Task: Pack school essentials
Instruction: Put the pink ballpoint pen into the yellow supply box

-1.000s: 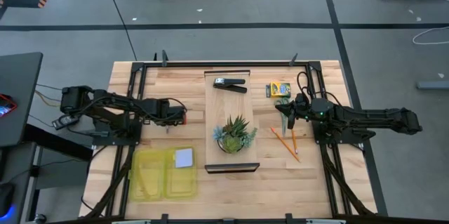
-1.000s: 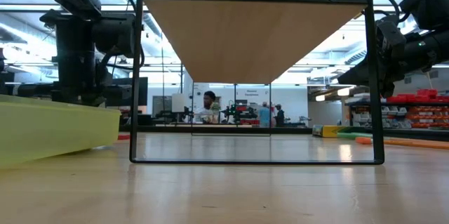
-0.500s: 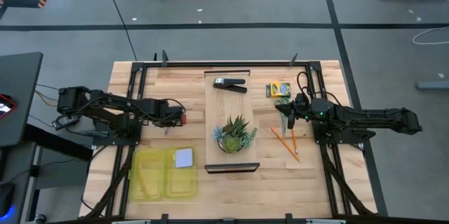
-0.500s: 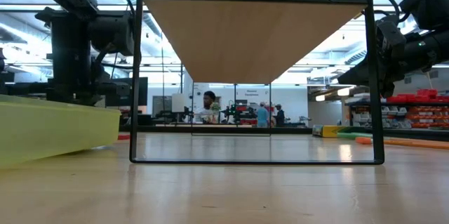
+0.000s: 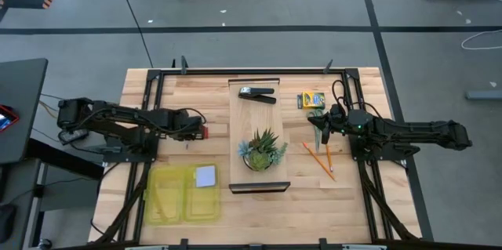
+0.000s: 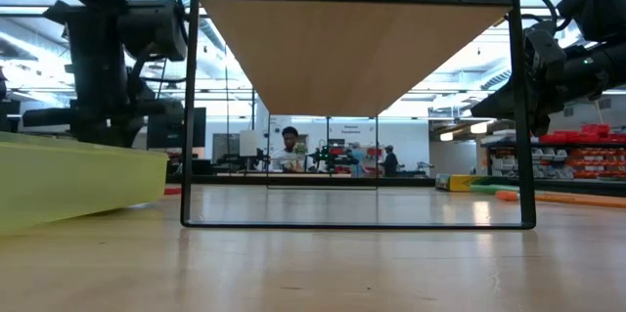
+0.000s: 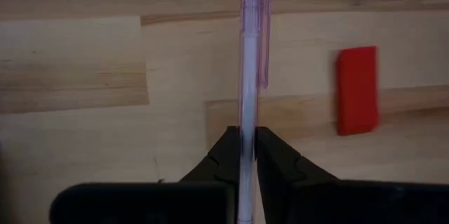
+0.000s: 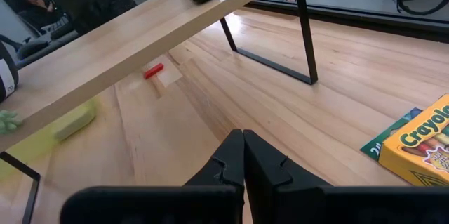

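Looking down on the table (image 5: 196, 85), you've got a raised shelf (image 5: 252, 175) in the centre w/ the stapler (image 5: 257, 93) on its far end and the potted plant (image 5: 261, 150) on its near half. Right of the shelf: crayon box (image 5: 311, 99) at the far side, scissors (image 5: 316, 116) just nearer than it, then the pencils (image 5: 321, 158) nearer again. Left of the shelf lies the eraser (image 5: 206, 133). Tray (image 5: 165, 195) sits at the near-left, w/ the note pad (image 5: 205, 175) in its right compartment.
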You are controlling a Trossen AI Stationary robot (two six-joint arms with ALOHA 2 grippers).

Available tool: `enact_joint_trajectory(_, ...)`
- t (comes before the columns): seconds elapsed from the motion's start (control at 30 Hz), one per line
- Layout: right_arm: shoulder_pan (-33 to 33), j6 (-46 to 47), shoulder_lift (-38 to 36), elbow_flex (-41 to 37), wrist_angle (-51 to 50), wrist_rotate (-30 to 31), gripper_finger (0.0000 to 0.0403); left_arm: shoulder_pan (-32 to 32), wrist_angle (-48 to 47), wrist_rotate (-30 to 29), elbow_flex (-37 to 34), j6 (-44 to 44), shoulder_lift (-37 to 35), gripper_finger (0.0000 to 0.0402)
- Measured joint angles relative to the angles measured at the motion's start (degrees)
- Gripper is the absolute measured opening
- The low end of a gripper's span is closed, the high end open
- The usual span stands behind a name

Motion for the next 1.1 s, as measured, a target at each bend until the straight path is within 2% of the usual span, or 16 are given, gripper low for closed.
enact_joint_trajectory(0.23, 0.0, 0.0, 0.0, 0.0, 0.0, 0.0, 0.0010, -0.8, 0.1, 1.8, 0.1, 0.2, -5.8, 0.0033)
enact_joint_trajectory(0.57, 0.0, 0.0, 0.0, 0.0, 0.0, 0.0, 0.0010, -7.8, 2.0, 8.2, 0.1, 0.1, -12.4, 0.0034)
enact_joint_trajectory(0.83, 0.0, 0.0, 0.0, 0.0, 0.0, 0.0, 0.0010, -17.7, 7.1, 9.3, 0.1, -8.7, -12.6, 0.0032)
enact_joint_trajectory(1.1, 0.0, 0.0, 0.0, 0.0, 0.0, 0.0, 0.0010, -28.6, 11.6, 6.9, 0.1, -21.6, -12.6, 0.0029)
